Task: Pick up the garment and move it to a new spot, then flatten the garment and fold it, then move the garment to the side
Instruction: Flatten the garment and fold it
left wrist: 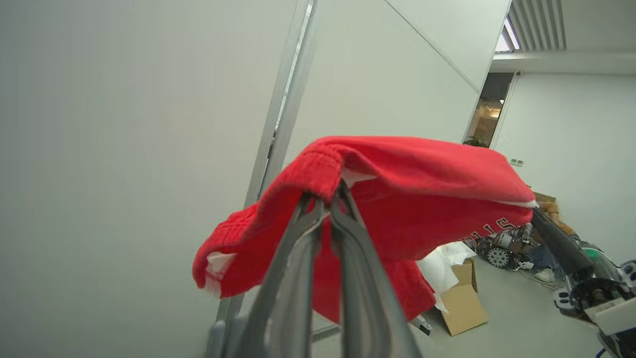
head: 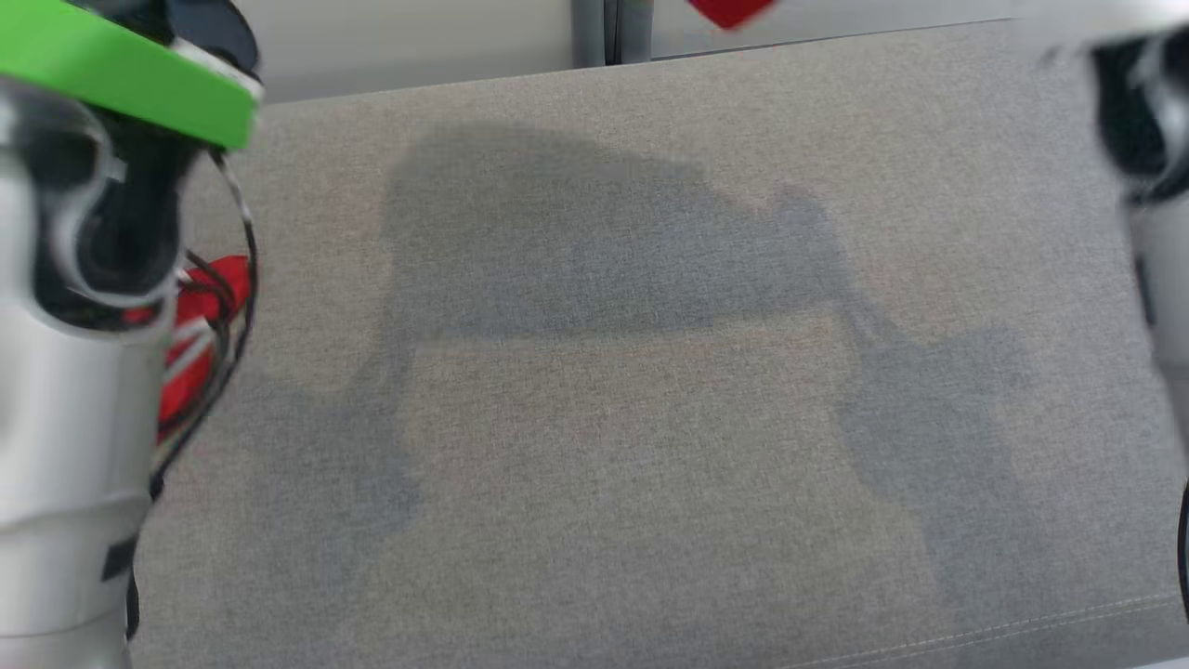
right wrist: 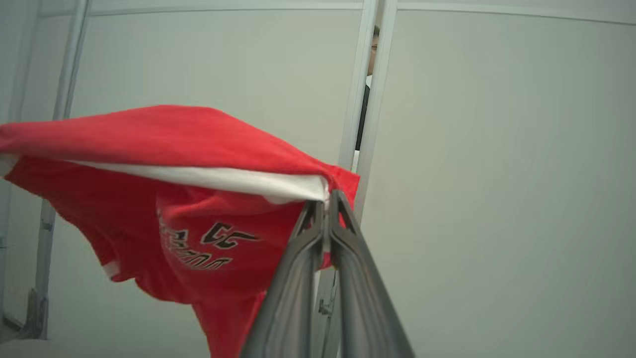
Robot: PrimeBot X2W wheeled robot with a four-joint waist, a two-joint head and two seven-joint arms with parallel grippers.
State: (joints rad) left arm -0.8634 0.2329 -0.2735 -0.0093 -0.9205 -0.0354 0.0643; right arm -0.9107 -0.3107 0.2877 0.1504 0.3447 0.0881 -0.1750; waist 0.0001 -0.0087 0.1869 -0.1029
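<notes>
The garment (left wrist: 422,199) is a red jersey with white trim and black-and-white lettering. It hangs in the air, stretched between both grippers. My left gripper (left wrist: 325,199) is shut on its ribbed red hem. My right gripper (right wrist: 327,199) is shut on a white-trimmed edge of the garment (right wrist: 189,164), and its dark finger also shows at the cloth's far corner (left wrist: 556,238). In the head view, another red cloth lies behind my left forearm, and a bit of the held garment shows at the top edge (head: 729,11). Its shadow falls on the grey surface.
A wide grey fabric-covered surface (head: 650,446) lies below, with white wall panels behind its far edge. My left arm (head: 84,372) and right arm (head: 1152,186) frame it. A cardboard box (left wrist: 462,303) and clutter stand on the floor. A person (right wrist: 370,49) partly shows through a panel gap.
</notes>
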